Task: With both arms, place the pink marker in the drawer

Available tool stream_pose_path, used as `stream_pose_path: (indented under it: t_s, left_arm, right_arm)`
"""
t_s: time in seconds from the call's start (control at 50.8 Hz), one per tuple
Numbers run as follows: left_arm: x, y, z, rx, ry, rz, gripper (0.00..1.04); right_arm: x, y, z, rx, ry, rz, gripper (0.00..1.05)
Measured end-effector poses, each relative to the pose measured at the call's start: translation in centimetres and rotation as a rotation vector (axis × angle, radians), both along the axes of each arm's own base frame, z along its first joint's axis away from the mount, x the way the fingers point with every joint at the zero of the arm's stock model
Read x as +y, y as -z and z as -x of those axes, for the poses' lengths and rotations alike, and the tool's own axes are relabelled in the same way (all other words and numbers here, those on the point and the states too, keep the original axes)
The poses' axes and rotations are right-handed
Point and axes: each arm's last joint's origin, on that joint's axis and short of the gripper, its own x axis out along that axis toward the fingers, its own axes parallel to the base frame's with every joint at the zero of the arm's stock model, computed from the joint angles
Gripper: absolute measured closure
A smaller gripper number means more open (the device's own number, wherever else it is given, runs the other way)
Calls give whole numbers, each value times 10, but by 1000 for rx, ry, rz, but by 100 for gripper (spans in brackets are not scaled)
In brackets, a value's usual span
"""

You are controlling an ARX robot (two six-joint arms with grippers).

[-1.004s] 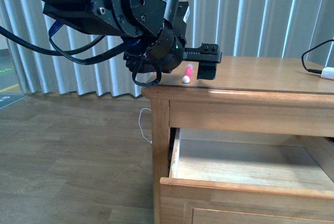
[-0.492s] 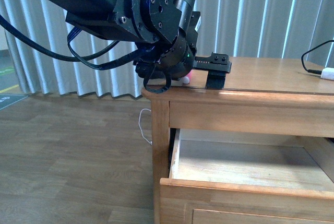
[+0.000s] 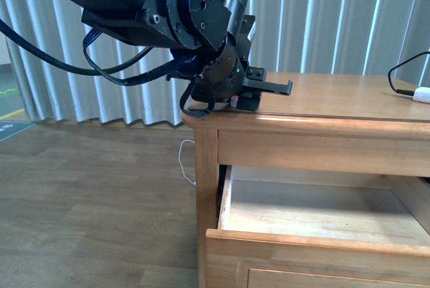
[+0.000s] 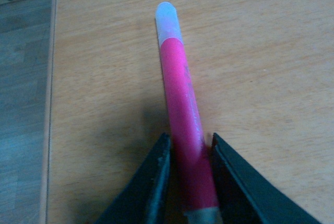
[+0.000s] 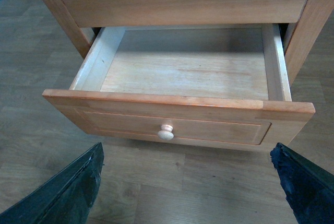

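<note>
**Pink marker [image 4: 182, 130] pinched off-centre**

On the bench [image 4: 261, 51], near its left edge, the left hand [image 4: 190, 141] is clamping it by the uncapped end. Lower right, the drawer [image 5: 209, 127] is standing open and the right hand [image 5: 186, 148] is hovering spread apart. With that end grip, lifting is risking a pivot and drop.

Indoor room, furnished like a home or office: light-brown wooden table [image 3: 336, 93] with open drawer [image 5: 130, 122], grey-brown plank floor [image 3: 87, 194], pale pleated curtains [image 3: 322, 19] behind, thin white cable [image 3: 185, 160] beside the table

Pale pleated curtains [image 3: 336, 19] behind, grey-brown plank floor [image 3: 87, 201] — light-wood side table [image 3: 349, 93], soft glare on top
</note>
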Motion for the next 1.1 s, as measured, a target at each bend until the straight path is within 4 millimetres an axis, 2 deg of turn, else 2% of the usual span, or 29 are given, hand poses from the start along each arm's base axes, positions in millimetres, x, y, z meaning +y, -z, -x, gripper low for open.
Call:
stream_pose_path:
  t_s: [0.098, 0.394, 0.512, 0.689, 0.788, 0.886, 0.965, 1.103]
  left_arm:
    - [4, 2, 0, -11, 10, 15, 90]
    - [24, 3, 15, -58, 196, 121, 90]
    - [34, -7, 30, -95, 331, 158, 90]
    - [45, -34, 66, -173, 527, 146, 90]
    - [46, -38, 82, -192, 609, 119, 90]
    - [43, -27, 93, -188, 670, 62, 90]
    - [37, -1, 99, -148, 706, -43, 90]
    - [29, 22, 98, -131, 718, -127, 90]
  right_arm:
    - [0, 0, 0, 0, 0, 0, 9]
    - [0, 0, 0, 0, 0, 0, 9]
    - [0, 0, 0, 0, 0, 0, 9]
    - [0, 0, 0, 0, 0, 0, 9]
    - [0, 0, 0, 0, 0, 1, 9]
    - [0, 0, 0, 0, 0, 0, 9]
    - [0, 0, 0, 0, 0, 0, 9]
    - [0, 0, 0, 0, 0, 0, 9]
